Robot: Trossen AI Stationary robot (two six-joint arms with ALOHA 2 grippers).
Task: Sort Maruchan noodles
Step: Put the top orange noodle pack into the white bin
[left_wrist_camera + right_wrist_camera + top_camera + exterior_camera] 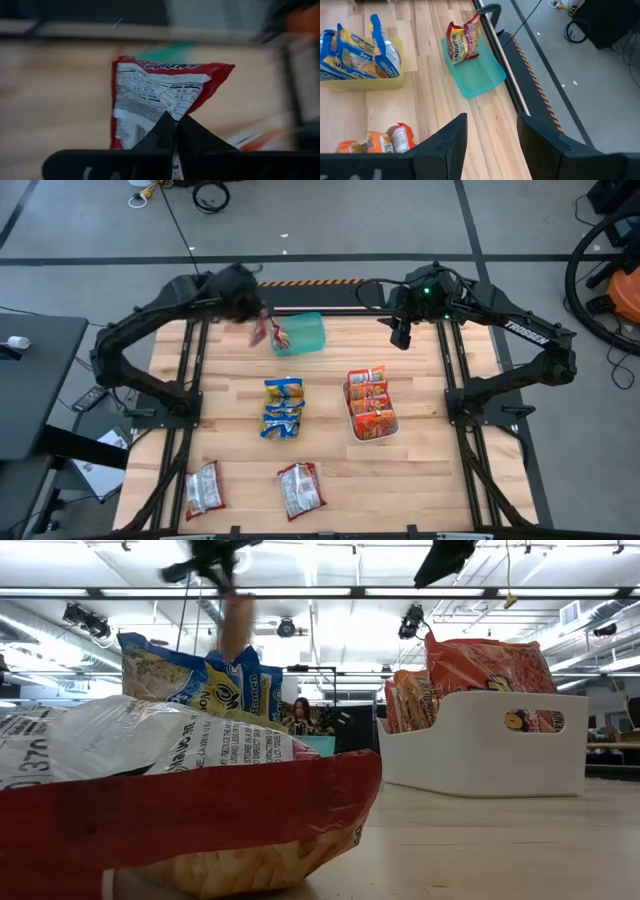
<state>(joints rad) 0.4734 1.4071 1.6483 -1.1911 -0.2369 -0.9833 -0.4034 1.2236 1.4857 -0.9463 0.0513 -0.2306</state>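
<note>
While the left claw is clenched on a red-white packet beside the green tray, the transfer step is under way. Next move: centre over the tray, then release. Right claw waits released, near the surface's far edge.

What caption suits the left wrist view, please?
Left gripper shut on a red-and-white noodle packet above the wooden table.

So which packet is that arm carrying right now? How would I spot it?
Look at the far edge of the wooden table, where the green tray sits. Just beside it, the left gripper is shut on a red-and-white noodle packet, hanging in the air, while every other packet lies in a tray or on the table.
</note>
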